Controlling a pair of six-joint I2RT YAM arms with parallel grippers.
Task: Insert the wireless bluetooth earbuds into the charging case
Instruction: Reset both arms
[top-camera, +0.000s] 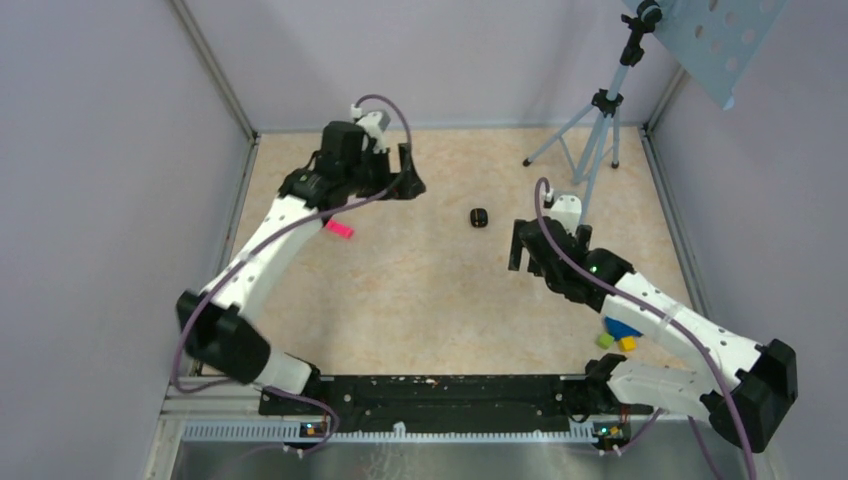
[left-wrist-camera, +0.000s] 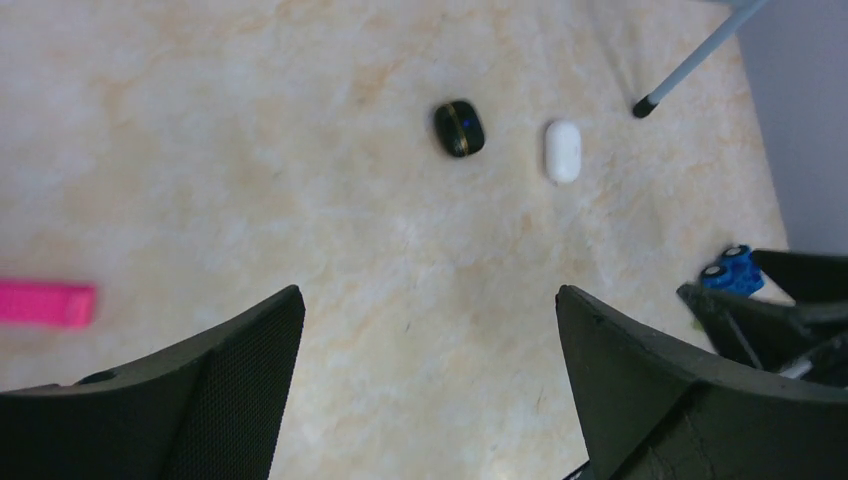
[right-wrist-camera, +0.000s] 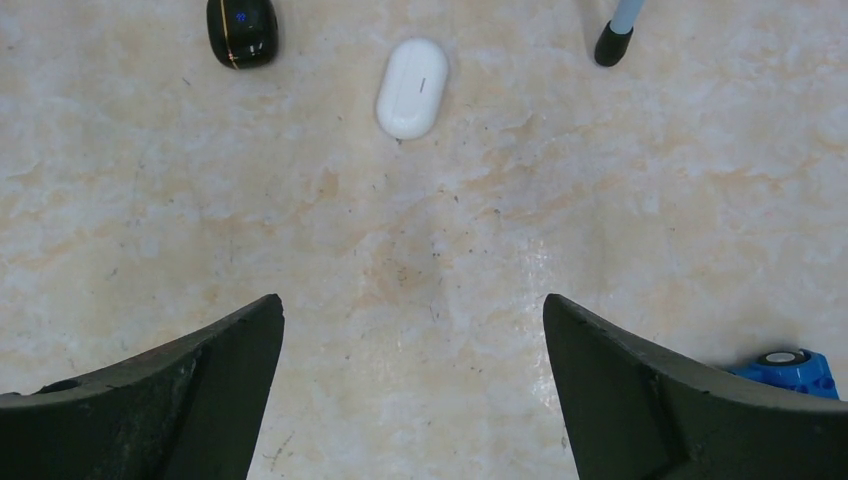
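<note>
Small white oval plastic charging case (right-wrist-camera: 412, 87) lies shut on beige table (right-wrist-camera: 620, 200), just beside black oval case (right-wrist-camera: 240, 30). Right gripper (right-wrist-camera: 411, 308) nearer; case straight ahead, long axis running almost away from it. Left gripper (left-wrist-camera: 430, 293) farther. Both spread wide, empty. Loose earbuds not visible.

We are looking at a small black pod (left-wrist-camera: 459, 128) with a thin gold band, lying on the mottled beige tabletop (left-wrist-camera: 300, 180). A pink block (left-wrist-camera: 47, 303) is lying well apart from it, off to the left. A grey tripod (top-camera: 598, 130) is standing toward the far right corner (one dark-tipped foot (right-wrist-camera: 612, 44) is showing in both wrist views). A blue toy car (right-wrist-camera: 790, 368) is sitting at the right, with a green block (top-camera: 604, 340) and a yellow block (top-camera: 627, 343) just beside each other nearby.
</note>
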